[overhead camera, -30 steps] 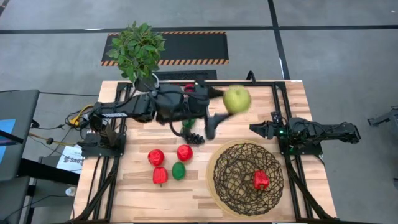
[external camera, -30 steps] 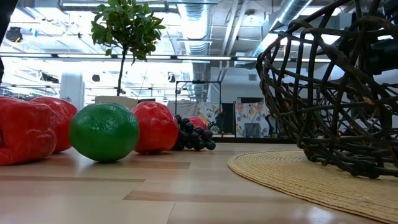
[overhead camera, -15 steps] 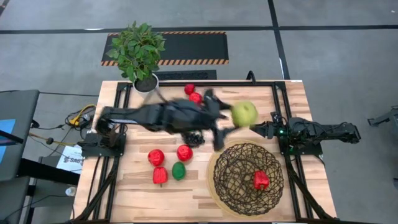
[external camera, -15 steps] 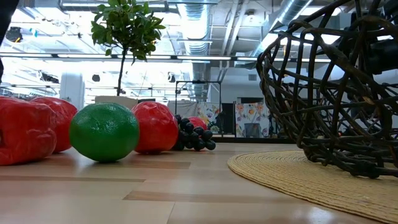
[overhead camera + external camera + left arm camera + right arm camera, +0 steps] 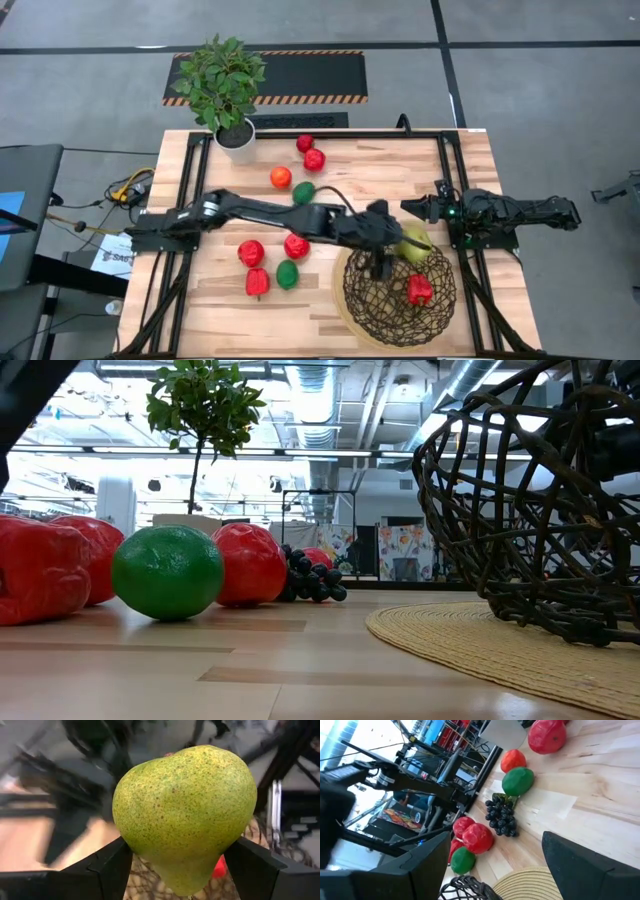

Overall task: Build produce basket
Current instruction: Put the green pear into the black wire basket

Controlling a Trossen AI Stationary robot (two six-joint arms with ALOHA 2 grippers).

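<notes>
My left gripper (image 5: 398,248) reaches across the table and is shut on a speckled green pear (image 5: 416,243), just over the far rim of the basket (image 5: 352,262). The basket is a dark woven wire bowl on a tan round rim, and a red pepper (image 5: 419,290) lies inside it. In the left wrist view the pear (image 5: 185,810) fills the picture. My right gripper (image 5: 414,208) is open and empty, and waits at the table's right side, just beyond the basket's far rim. My left gripper pinches the pear between its two fingers (image 5: 107,867), one on each side of the pear's lower, narrower part (image 5: 137,851). The pear is lifted clear, above the basket's far rim.
On the table left of the basket lie two red fruits (image 5: 251,252) (image 5: 296,245), a green lime (image 5: 288,274) and a red pepper (image 5: 257,283). Farther back are an orange (image 5: 281,177), another lime (image 5: 303,192) and two red fruits (image 5: 315,159). Dark grapes (image 5: 501,815) lie mid-table. A potted plant (image 5: 222,85) stands at the far left.
My left gripper has carried the pear from the far middle of the table toward the right and near edges and down, to just over the basket's far rim. It stays shut on the pear. The arm is now stretched out across the table.
</notes>
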